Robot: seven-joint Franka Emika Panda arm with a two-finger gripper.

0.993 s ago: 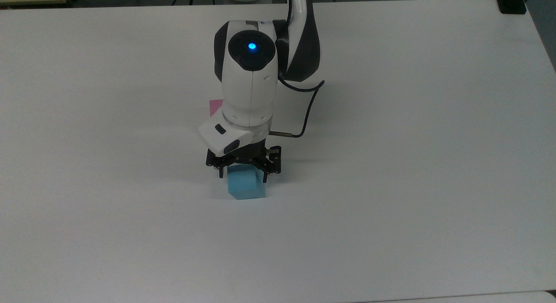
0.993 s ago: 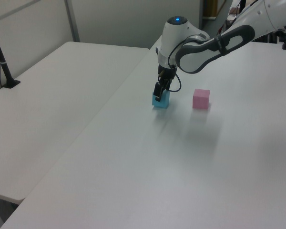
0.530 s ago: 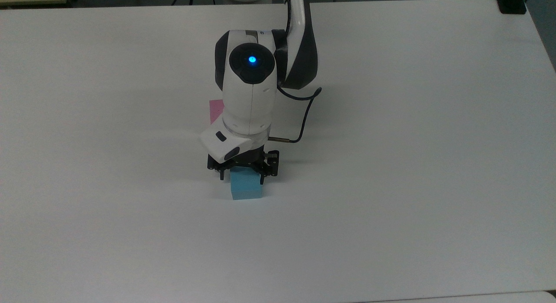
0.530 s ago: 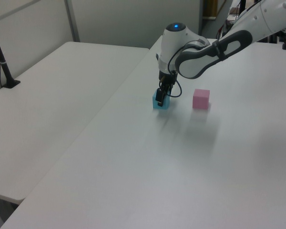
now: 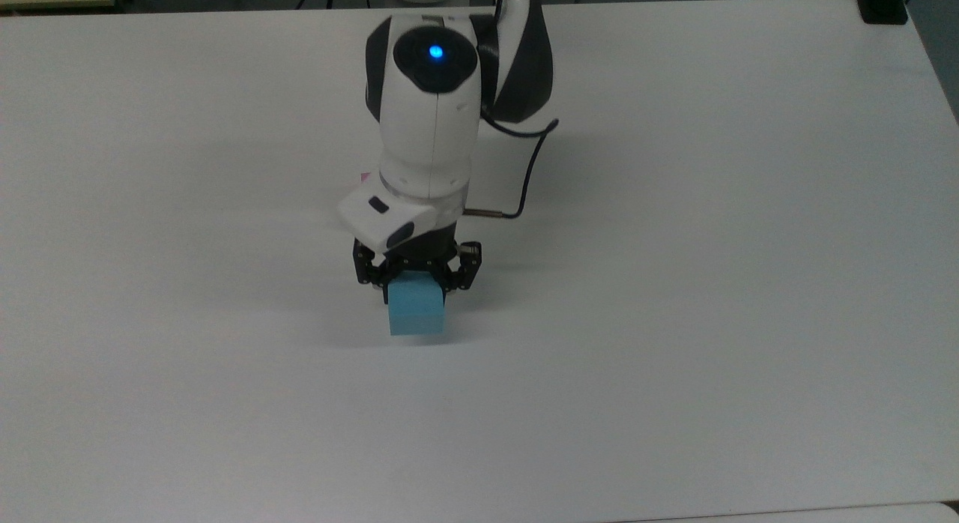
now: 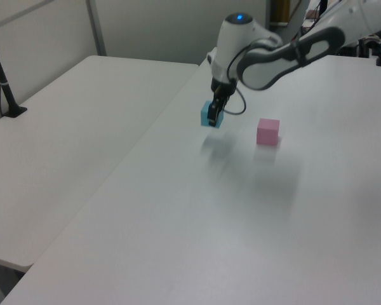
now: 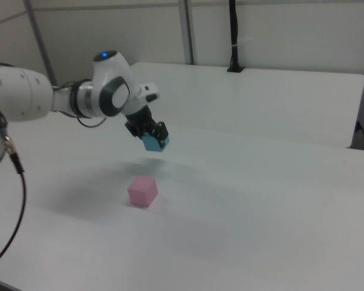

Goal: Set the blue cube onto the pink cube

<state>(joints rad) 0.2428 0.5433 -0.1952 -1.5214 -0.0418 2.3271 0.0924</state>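
Blue cube (image 5: pixel 416 312): clamped in gripper (image 5: pixel 417 277), held clear above white table (image 5: pixel 674 283). Pink cube (image 7: pixel 142 191): on table, well apart. Step: carrying. Next: travel over pink cube, align, lower, release.

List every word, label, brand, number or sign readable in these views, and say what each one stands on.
No readable text: none of the views carries a legible word, number or brand.
The blue cube, held in the end effector, has plain faces.
The pink cube has plain faces.
The white table bears no markings.
The arm's blue light is a lamp, not a sign.
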